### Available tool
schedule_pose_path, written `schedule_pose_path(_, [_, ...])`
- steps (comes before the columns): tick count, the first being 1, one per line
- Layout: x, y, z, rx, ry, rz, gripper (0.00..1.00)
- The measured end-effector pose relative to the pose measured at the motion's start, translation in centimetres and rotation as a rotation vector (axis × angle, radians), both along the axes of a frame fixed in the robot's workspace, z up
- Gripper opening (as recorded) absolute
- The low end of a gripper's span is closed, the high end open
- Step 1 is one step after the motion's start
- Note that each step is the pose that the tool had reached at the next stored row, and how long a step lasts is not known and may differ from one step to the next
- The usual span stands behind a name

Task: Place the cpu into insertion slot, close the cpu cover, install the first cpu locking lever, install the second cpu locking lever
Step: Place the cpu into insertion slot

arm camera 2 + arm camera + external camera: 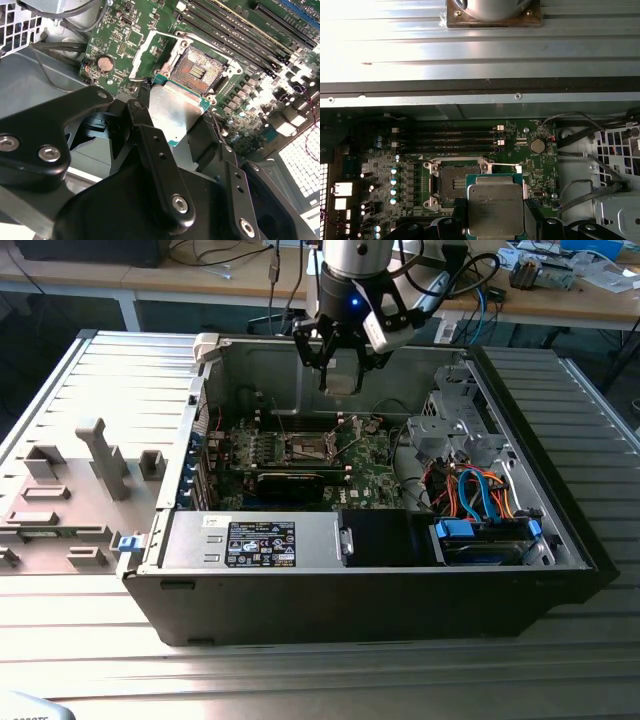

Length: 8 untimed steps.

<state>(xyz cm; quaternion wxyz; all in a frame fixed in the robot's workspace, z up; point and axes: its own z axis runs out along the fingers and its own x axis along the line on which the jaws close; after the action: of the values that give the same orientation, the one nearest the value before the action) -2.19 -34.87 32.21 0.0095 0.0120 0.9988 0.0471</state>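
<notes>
On the exterior view's left of the slot (310,448), well apart from it, grey blocks (100,455) sit on the table (300,680); next comes the case (350,600), lying open, with the green board (370,455) inside; the slot is on that board, and its dark middle is bare; the cover (140,60) stands tipped up just beside the slot, so nothing lies over it; the gripper (340,365) hangs high over the slot, a little to the exterior view's right of it; its fingers (459,220) are pinching the cpu (495,205) by two sides; the cpu is not in the slot yet; in both wrist views the cpu's flat face shows, and the slot peeks out just past one edge of it, near but apart; the cpu is a bit longer than wide, with its long sides at the fingers; I think the slot lies below the cpu and a bit to the exterior view's left; on the exterior view's right of the slot are blue and orange wires (480,492).
</notes>
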Motion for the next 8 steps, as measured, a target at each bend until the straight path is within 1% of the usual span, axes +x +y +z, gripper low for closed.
schedule_pose_path(8, [0.0,0.0,-0.19,0.0,0.0,0.0,0.54])
